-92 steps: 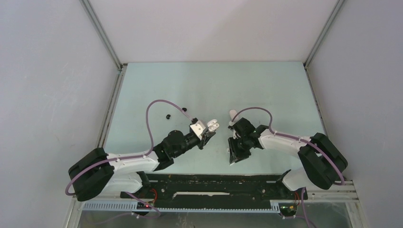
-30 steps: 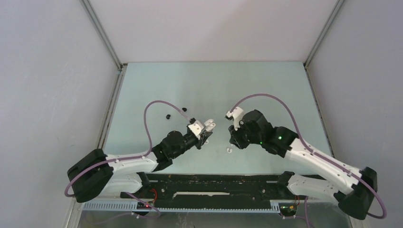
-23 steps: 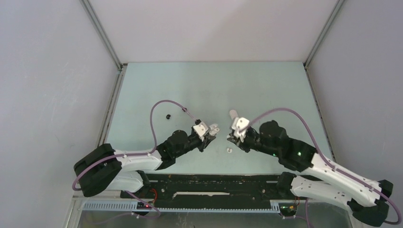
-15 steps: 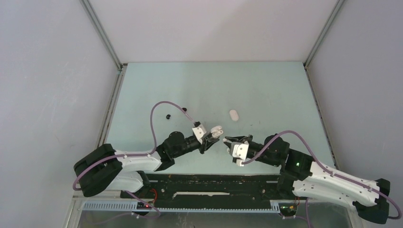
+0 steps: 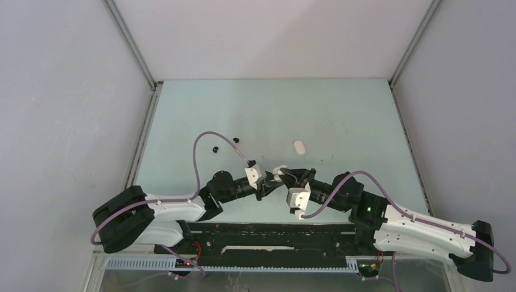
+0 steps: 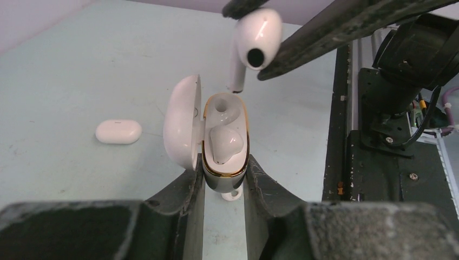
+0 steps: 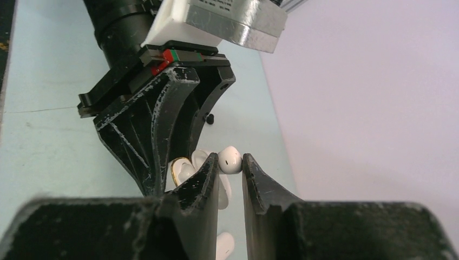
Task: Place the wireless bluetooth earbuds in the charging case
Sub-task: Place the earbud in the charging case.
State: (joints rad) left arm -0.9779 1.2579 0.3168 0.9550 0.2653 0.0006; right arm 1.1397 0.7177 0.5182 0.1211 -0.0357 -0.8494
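Left wrist: left hand [image 6: 223, 174] clamps open case [image 6: 184, 124] upright, so right hand [image 7: 231, 161], pinching earbud [image 6: 258, 30], can seat it.

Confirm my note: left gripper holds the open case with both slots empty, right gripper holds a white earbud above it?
Not both empty: the left wrist view shows a seated earbud in one slot of the case. The left gripper holds the open case, the right gripper a white earbud above it.

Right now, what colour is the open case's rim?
The case rim is gold; the left wrist view shows it best.
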